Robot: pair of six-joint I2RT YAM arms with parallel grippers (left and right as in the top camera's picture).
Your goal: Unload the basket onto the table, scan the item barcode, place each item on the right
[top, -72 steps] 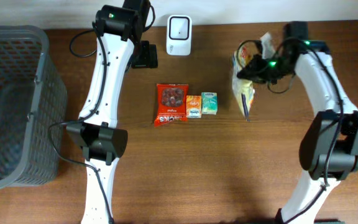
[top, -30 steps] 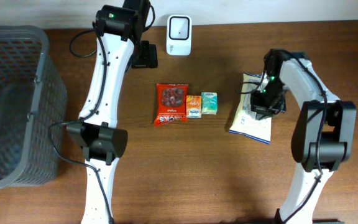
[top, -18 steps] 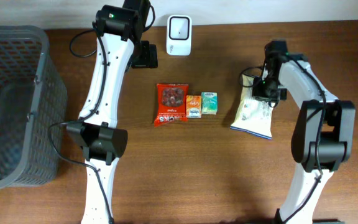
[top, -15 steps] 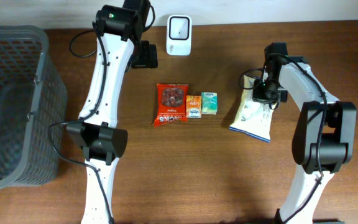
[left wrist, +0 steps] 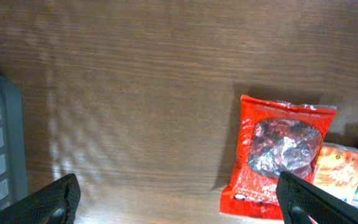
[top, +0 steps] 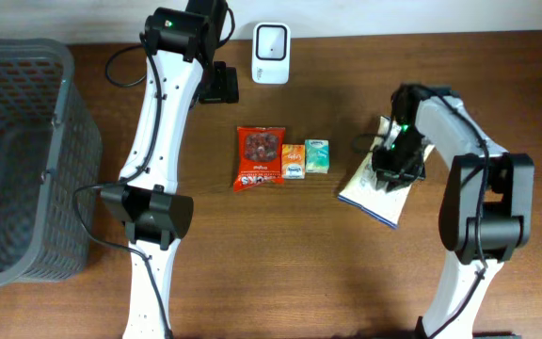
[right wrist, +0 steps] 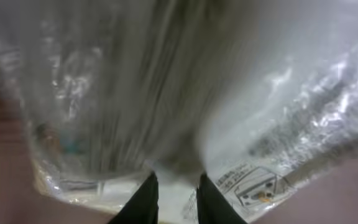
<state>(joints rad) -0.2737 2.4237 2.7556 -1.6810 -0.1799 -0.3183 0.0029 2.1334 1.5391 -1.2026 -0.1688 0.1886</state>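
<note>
The white bag (top: 370, 193) lies on the table at centre right, well apart from the scanner (top: 271, 40) at top centre, so scanning looks undone; the right gripper (right wrist: 174, 198) rests on the bag with its jaws narrow and its grip unclear, while the left gripper (left wrist: 179, 202) hangs wide open.

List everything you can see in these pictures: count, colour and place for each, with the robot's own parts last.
table: one, brown wood, under everything.
basket: one, grey mesh, far left.
scanner: one, white, back centre.
snack bag: one, red, table centre.
small packet: one, orange, just right of the snack bag.
small box: one, pale green, right of the small packet.
clear bag: one, clear and white, right of the small box.
left arm, right arm: two, white with black joints, either side.
left gripper: one, black, open, above bare table beside the snack bag.
right gripper: one, black, fingers close together at the clear bag.
</note>
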